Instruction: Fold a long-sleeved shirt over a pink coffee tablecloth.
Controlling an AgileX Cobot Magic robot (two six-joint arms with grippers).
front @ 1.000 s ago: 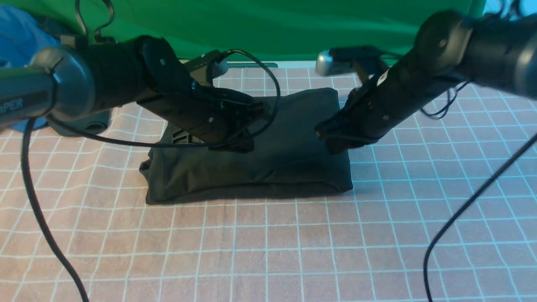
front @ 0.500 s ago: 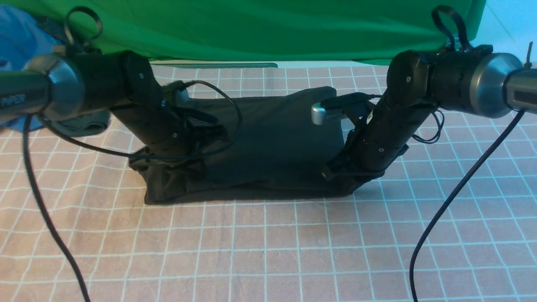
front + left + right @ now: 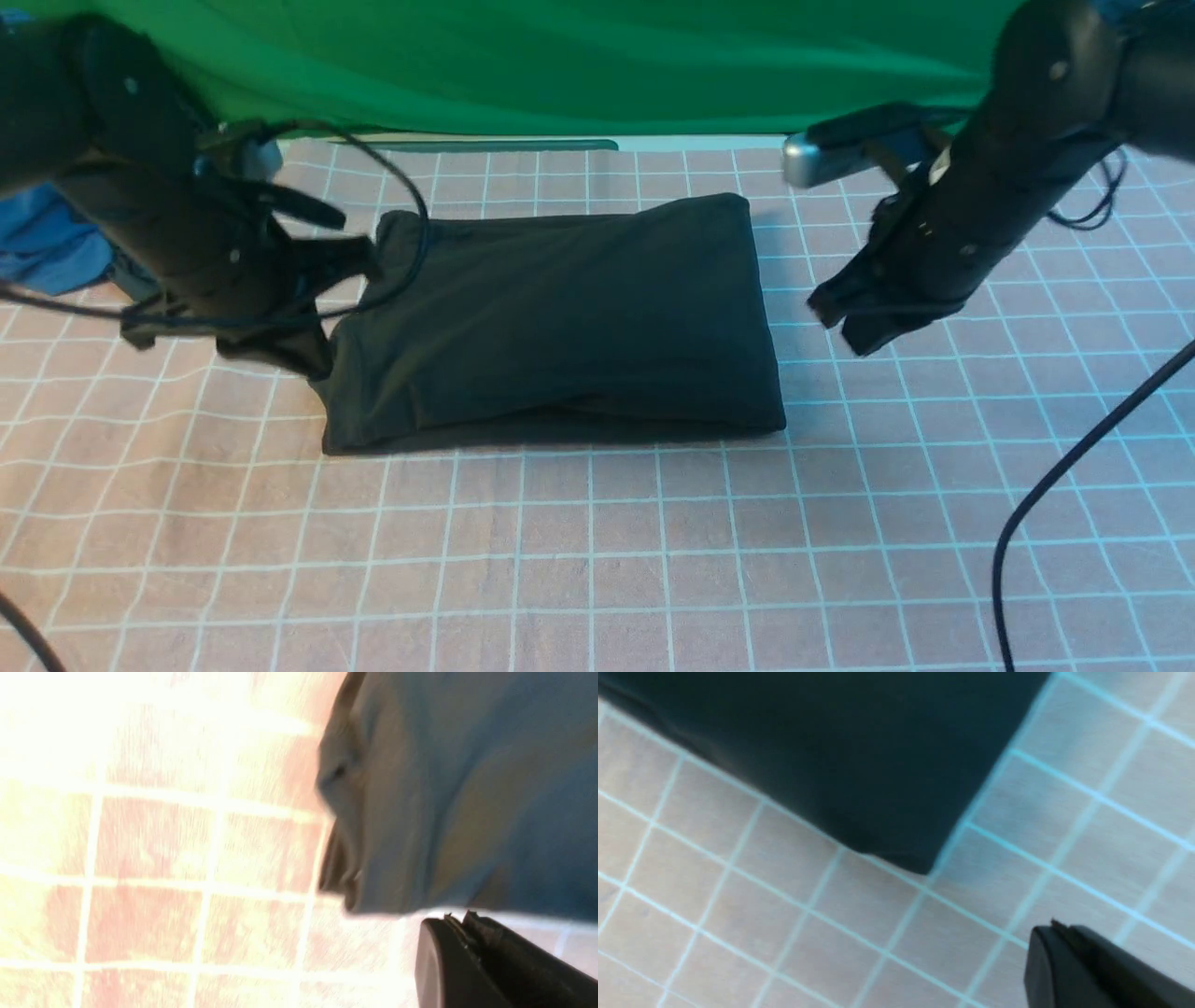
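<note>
The long-sleeved shirt (image 3: 560, 317) lies folded into a thick black rectangle in the middle of the pink coffee tablecloth (image 3: 597, 560); its print is hidden. My left gripper (image 3: 313, 364) hangs at the shirt's left edge, shut and empty. In the left wrist view its joined fingertips (image 3: 460, 919) stop just short of the shirt's hem (image 3: 355, 891). My right gripper (image 3: 845, 327) hovers over bare tablecloth a little to the right of the shirt, shut with nothing in it. The right wrist view shows the shirt's corner (image 3: 906, 854) apart from the gripper (image 3: 1057, 927).
A bright green cloth (image 3: 597, 56) hangs across the back. A blue garment (image 3: 47, 247) lies at the far left behind my left arm. A black cable (image 3: 1055, 485) droops over the tablecloth on the right.
Both grippers left the shirt's near corners and swung outward, the left one to the left, the right one up and to the right. The shirt stays folded.
</note>
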